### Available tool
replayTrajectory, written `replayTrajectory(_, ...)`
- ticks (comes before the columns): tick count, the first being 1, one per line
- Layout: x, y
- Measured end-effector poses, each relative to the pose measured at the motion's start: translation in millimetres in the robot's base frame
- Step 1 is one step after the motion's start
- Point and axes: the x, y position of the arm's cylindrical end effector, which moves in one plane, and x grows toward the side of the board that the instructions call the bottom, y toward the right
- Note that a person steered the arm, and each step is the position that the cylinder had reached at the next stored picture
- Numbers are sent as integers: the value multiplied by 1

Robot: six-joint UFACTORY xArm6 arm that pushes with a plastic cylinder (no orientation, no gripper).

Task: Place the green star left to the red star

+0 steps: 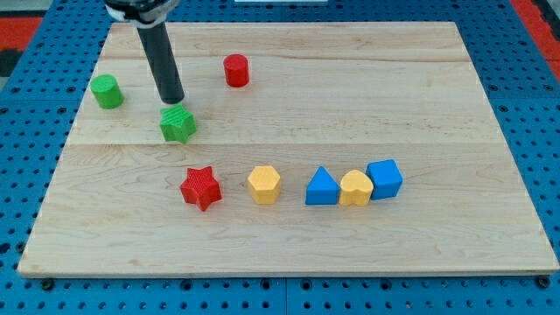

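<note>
Pale wooden board (420, 79) on a blue pegboard holds eight blocks: two red, two green, two yellow, two blue. My tip (173, 101) touches the upper edge of the green star (178, 125), grasping nothing. Below sits the red star (200, 187), then a yellow hexagon (263, 185), blue triangle (321, 187), yellow block (356, 188) and blue cube (385, 178). Green cylinder (107, 91) and red cylinder (235, 70) stand toward the view's top.

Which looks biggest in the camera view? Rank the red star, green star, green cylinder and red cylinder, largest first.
1. red star
2. green star
3. green cylinder and red cylinder: alike, no ranking.
The red star lies nearer the view's bottom, so its lead is unsure.
</note>
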Motion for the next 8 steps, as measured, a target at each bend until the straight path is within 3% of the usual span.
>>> replayTrajectory(1, 37, 32)
replayTrajectory(2, 46, 74)
replayTrajectory(3, 78, 48)
replayTrajectory(5, 38, 17)
replayTrajectory(7, 103, -12)
replayTrajectory(8, 71, -17)
